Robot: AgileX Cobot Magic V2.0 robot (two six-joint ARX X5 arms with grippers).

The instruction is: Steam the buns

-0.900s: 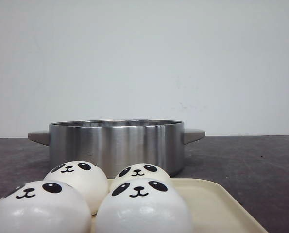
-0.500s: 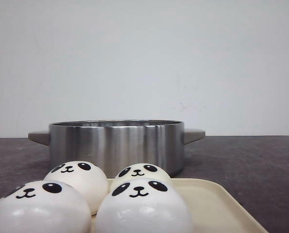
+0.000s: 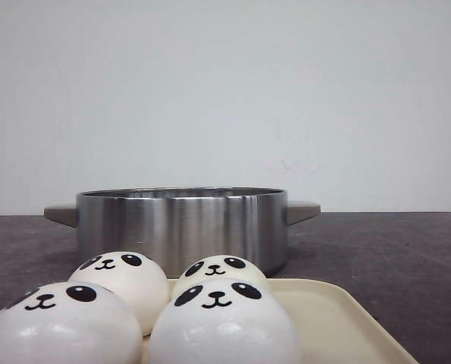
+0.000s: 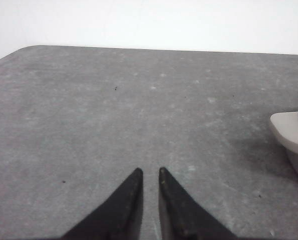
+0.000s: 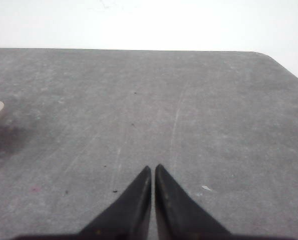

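Buns (image 3: pixel 217 318): four, white, round, each with a panda face. All sit together on a cream tray (image 3: pixel 339 318) at the near edge of the table (image 3: pixel 392 250), two in front, two behind, touching or nearly so.

Pot (image 3: pixel 181 227): steel, lidless, side handles, standing just behind the tray. Its inside is hidden from the front view, so what it holds cannot be told.

Left pincer (image 4: pixel 149 172): tips nearly together with a thin gap, holding nothing, above bare table; a pot handle (image 4: pixel 289 131) shows at the edge of its view.

Right pincer (image 5: pixel 153 169): tips pressed together, holding nothing, above bare table, well apart from the buns.

Step in hand: judged the very start; no bun is lifted and neither arm appears in the front view.

Next move calls for: one pincer to spread wide, come to a bun on the tray, grip its soft dome gently without crushing it, then carry it over the pot rim.
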